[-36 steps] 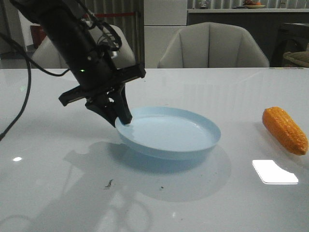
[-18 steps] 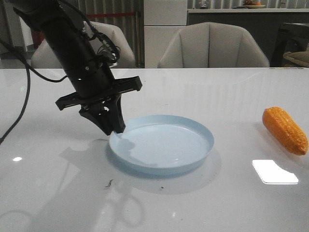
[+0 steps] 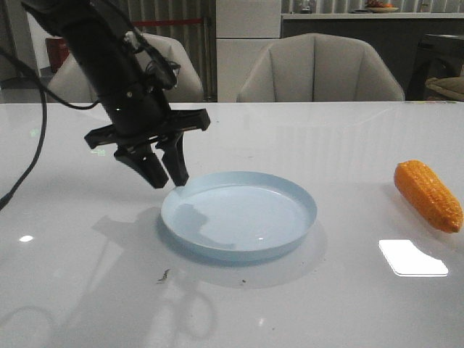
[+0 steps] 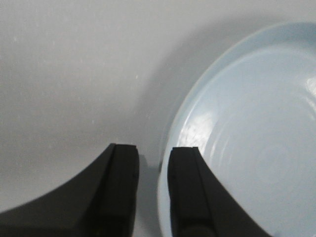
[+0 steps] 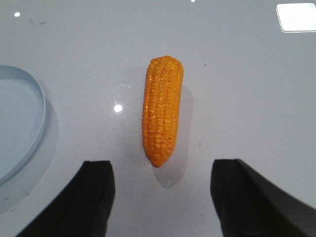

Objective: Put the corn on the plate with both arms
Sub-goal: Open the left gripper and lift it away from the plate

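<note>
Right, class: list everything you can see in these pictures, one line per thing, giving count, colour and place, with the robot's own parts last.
plate: one, pale blue, flat on the table, middle.
corn: one, orange, lying on the table right of the plate, apart from it.
table: one, glossy white, under everything.
chairs: two, beige, behind the table.
left gripper: one, black, open, fingertips at the plate's left rim.
right gripper: one, black, open wide, above the corn, not touching.
</note>
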